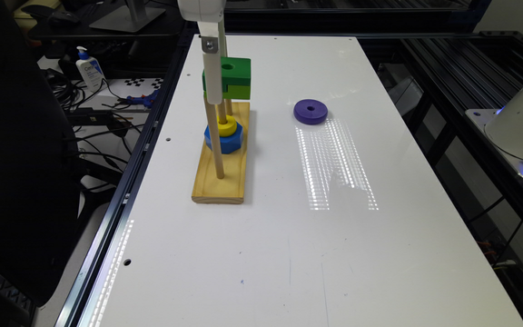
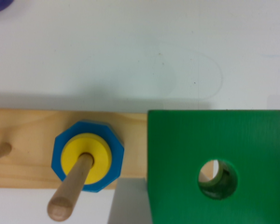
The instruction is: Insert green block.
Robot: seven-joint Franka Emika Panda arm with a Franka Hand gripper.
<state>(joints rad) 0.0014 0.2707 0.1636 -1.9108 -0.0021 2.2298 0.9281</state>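
The green block (image 1: 236, 77), dark green over lime with a round hole on top, hangs in the air above the far end of the wooden base (image 1: 225, 181). My gripper (image 1: 216, 86) comes down from above and is shut on its sides. The far peg (image 1: 228, 106) rises under the block. In the wrist view the green block (image 2: 224, 154) is close up, and the wooden base's end and the white table show through its hole. The middle peg (image 2: 70, 191) carries a yellow ring (image 2: 95, 154) on a blue octagonal piece (image 2: 56, 163).
A purple disc (image 1: 310, 111) lies flat on the white table (image 1: 288, 250) towards the exterior view's right of the base. The bare front peg (image 1: 216, 145) stands nearest the camera. Cables and a bottle (image 1: 90, 68) sit beyond the table's left edge.
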